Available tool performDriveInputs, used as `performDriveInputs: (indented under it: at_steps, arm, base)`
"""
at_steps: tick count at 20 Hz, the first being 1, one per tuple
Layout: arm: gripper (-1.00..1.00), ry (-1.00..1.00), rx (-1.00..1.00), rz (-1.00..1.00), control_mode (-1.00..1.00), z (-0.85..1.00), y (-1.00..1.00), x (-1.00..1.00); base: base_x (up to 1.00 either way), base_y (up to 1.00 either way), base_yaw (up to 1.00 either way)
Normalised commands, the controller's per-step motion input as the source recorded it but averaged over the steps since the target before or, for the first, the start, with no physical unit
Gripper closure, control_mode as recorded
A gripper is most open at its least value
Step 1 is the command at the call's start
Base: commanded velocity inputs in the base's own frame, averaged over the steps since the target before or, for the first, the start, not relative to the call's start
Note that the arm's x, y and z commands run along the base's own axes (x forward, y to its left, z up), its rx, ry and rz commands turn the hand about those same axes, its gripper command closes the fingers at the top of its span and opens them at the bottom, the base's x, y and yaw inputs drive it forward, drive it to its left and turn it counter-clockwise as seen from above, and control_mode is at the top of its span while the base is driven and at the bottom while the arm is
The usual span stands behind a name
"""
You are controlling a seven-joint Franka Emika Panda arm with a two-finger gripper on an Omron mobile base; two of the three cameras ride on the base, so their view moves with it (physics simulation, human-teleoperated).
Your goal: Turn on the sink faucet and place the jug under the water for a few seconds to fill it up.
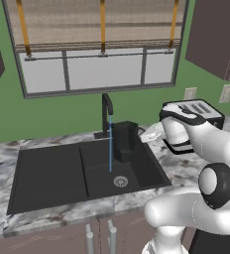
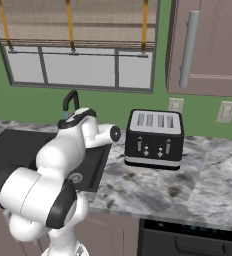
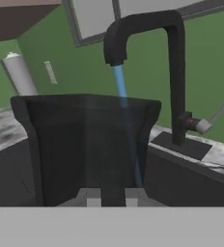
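One basin and a flat drainboard on its left make up the black sink (image 1: 47, 173), sunk in a marbled counter (image 1: 3, 154) beneath a wide window (image 1: 102, 69); the drainboard is bare and the basin has a round silver drain (image 1: 120, 181) near its front. At the far rim, behind the left part of the basin, stands the sink faucet (image 1: 106, 113), a thin black post with a short curved spout. From the spout the water (image 1: 110, 144) falls as a straight light-blue stream to the floor of the basin, just behind the drain. Just right of that stream, the jug (image 1: 125, 141) hangs above the basin; in the left base view the stream runs down beside its left edge, while in the hand view the stream (image 3: 125, 120) crosses behind the rim of the jug (image 3: 85, 144), so I cannot tell whether water enters it. The gripper (image 3: 111, 197) is closed on the handle at the jug's right side, with the white arm reaching in from the right. Farther right on the counter sits a black toaster (image 2: 154, 139), below two wall outlets (image 2: 226, 111).
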Motion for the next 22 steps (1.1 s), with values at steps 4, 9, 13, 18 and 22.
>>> performDriveInputs:
  at_steps: [4, 9, 13, 18, 22]
  arm:
    - [1.0, 0.02, -0.03, -0.06, -1.0, -0.3, 0.01, 0.11]
    - [1.0, 0.01, -0.05, -0.06, -1.0, -0.24, 0.1, 0.13]
    - [1.0, 0.0, -0.03, -0.06, -1.0, -0.12, 0.1, 0.01]
    - [1.0, 0.0, -0.02, -0.05, -1.0, -0.04, 0.12, 0.0]
    - [1.0, 0.0, 0.0, -0.04, -1.0, 0.0, 0.16, 0.0]
  base:
    - [0.0, 0.0, 0.0]
    - [0.0, 0.0, 0.0]
    - [0.0, 0.0, 0.0]
    - [0.0, 0.0, 0.0]
    - [0.0, 0.0, 0.0]
